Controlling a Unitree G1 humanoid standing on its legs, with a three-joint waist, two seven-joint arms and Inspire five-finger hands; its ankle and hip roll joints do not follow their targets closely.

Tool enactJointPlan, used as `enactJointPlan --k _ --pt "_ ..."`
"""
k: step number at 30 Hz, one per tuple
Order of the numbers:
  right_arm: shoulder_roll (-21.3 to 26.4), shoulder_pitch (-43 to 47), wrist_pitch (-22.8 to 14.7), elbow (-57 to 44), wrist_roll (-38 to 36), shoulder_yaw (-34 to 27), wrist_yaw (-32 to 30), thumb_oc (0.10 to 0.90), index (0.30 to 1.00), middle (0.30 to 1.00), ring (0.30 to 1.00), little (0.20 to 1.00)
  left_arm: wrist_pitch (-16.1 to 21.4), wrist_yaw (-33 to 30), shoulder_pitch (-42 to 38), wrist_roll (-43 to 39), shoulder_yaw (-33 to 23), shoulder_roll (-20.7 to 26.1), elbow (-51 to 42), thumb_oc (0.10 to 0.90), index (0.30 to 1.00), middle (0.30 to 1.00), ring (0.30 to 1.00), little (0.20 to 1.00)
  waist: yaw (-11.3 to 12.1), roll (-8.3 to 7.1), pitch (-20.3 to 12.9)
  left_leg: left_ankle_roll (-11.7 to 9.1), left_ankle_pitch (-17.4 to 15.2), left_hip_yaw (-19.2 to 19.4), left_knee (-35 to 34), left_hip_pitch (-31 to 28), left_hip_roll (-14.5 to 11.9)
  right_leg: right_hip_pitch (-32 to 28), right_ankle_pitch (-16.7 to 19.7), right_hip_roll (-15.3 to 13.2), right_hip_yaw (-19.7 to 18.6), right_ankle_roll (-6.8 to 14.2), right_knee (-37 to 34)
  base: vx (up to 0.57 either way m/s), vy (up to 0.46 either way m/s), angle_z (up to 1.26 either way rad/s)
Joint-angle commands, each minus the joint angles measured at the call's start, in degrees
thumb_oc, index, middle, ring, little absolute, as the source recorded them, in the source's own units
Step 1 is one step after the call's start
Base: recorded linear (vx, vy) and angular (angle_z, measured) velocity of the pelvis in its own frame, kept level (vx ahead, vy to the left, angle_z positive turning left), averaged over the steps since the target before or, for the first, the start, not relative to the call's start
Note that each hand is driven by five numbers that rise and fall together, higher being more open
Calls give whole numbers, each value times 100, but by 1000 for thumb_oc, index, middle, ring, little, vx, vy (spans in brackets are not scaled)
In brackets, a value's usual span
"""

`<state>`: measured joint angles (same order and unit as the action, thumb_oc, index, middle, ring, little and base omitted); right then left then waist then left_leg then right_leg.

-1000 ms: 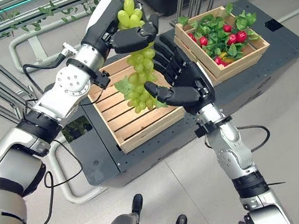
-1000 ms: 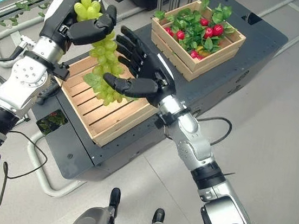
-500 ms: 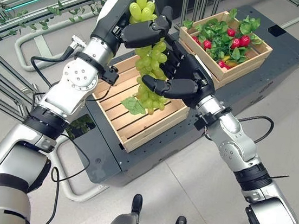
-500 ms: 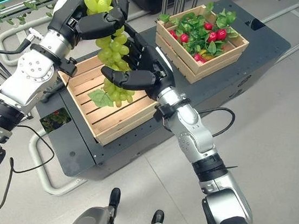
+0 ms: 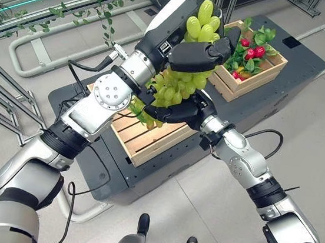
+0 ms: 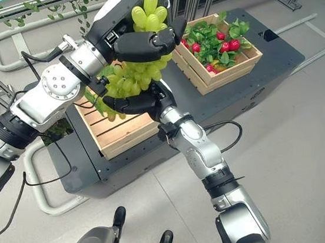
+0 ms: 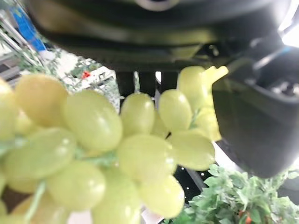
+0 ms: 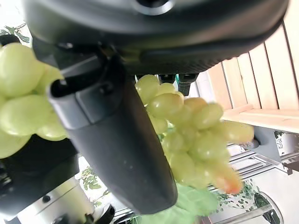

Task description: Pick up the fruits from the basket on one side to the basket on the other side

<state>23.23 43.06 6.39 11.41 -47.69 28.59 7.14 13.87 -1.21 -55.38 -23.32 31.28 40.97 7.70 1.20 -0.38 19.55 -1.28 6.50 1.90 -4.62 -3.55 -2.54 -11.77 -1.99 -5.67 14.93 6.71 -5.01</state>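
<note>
A bunch of green grapes (image 5: 178,88) hangs in the air above the near wooden crate (image 5: 148,140), whose slatted bottom is bare. My left hand (image 5: 198,52) is shut on the top of the bunch, with a few grapes (image 7: 93,121) standing up past its fingers. My right hand (image 5: 178,113) cups the lower part of the bunch from below, and its thumb (image 8: 126,149) curls across the grapes (image 8: 196,135). The far crate (image 5: 275,59) holds green leaves and small red fruits (image 5: 254,51).
Both crates stand on a dark low platform (image 5: 272,93) on a grey tiled floor. Metal rails with vine leaves (image 5: 58,2) run along the back left. A white tube frame (image 5: 16,56) lies on the floor to the left.
My left hand has risen and moved right with the grapes, toward the far crate. My right hand, open beside the bunch before, has moved under it.
</note>
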Motion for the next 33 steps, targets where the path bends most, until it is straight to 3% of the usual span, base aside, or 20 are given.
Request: enactJointPlan --k 1,7,8,10,18,19,20,21,25,33 --pt "-323 283 -443 318 -317 203 -141 800 900 900 900 900 590 56 -873 -486 -76 -725 186 400 300 300 300 300 118 86 -1551 -406 -495 -174 -38 -219 -171 165 245 -174 -70 -120 1 0 0 0" --pt "-424 440 -649 432 -477 170 -257 800 900 900 900 900 532 219 -814 -458 -21 -843 -19 400 300 300 300 300 154 85 -1526 -411 -511 -204 -38 -244 -187 130 223 -173 -59 -133 1 0 0 0" --pt "-446 456 -751 440 -562 141 -253 557 535 535 535 535 506 222 -810 -475 -21 -841 -23 400 300 300 300 300 159 88 -1528 -411 -515 -208 -38 -252 -188 122 217 -173 -61 -135 1 0 0 0" --pt "-491 441 -917 402 -621 91 -299 400 300 300 300 300 467 202 -791 -474 -20 -835 -6 400 300 300 300 300 168 89 -1532 -405 -523 -224 -38 -258 -186 113 212 -170 -62 -137 1 0 0 0" --pt "-561 282 -1308 297 -479 -137 -598 400 300 300 300 300 332 -95 -645 -448 -146 -735 199 400 300 300 300 300 150 120 -1552 -401 -531 -192 -38 -285 -207 113 218 -183 -78 -119 1 0 0 0" --pt "-530 254 -1354 278 -447 -175 -610 400 300 300 300 300 331 -166 -606 -550 -214 -712 319 456 385 385 385 385 142 124 -1548 -399 -532 -186 -38 -285 -207 117 217 -185 -82 -116 1 0 0 0" --pt "-512 238 -1372 263 -440 -194 -616 400 300 300 300 300 332 -212 -584 -588 -251 -699 382 554 531 531 531 531 137 125 -1548 -399 -533 -180 -38 -287 -208 119 218 -185 -83 -115 1 0 0 0" --pt "-500 226 -1385 255 -435 -204 -614 400 300 300 300 300 318 -244 -567 -601 -277 -690 407 800 900 900 900 900 134 126 -1547 -400 -532 -177 -38 -288 -210 121 220 -184 -84 -117 1 0 0 0" --pt "-466 59 -1401 143 -313 -401 -665 400 300 300 300 300 517 -259 -268 -655 -536 -659 577 800 900 900 900 900 110 121 -1529 -398 -540 -170 -38 -296 -217 131 222 -178 -105 -121 1 0 0 0" --pt "-374 -111 -1433 197 -394 -587 -639 400 300 300 300 300 558 -276 -56 -653 -710 -656 707 800 900 900 900 900 52 121 -1514 -400 -559 -127 -38 -321 -234 139 214 -164 -162 -136 1 -1 3 0"
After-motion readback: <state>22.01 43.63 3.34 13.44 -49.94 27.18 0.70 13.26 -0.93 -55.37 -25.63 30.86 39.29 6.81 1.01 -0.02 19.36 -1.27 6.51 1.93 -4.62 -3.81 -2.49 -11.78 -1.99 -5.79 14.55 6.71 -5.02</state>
